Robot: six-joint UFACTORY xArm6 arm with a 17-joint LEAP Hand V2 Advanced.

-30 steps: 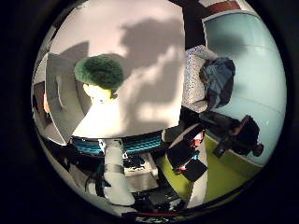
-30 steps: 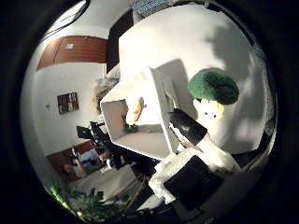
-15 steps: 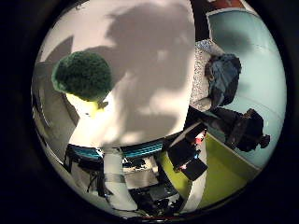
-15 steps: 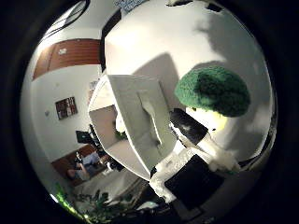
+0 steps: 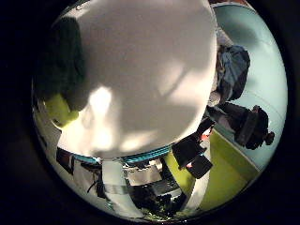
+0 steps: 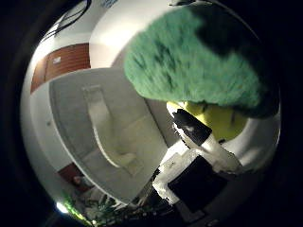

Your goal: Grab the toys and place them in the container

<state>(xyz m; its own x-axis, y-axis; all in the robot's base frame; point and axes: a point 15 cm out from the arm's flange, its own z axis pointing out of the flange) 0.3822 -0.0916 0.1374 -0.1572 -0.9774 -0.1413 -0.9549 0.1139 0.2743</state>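
Close by, one broccoli toy (image 6: 194, 66), one container (image 6: 94, 137).

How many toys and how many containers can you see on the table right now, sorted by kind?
Plush broccoli toy: 1
White container: 1
Total: 2
The toy fills much of the thumb side view, so it is close to the palm of the hand; the container stands right beside it on the white table.
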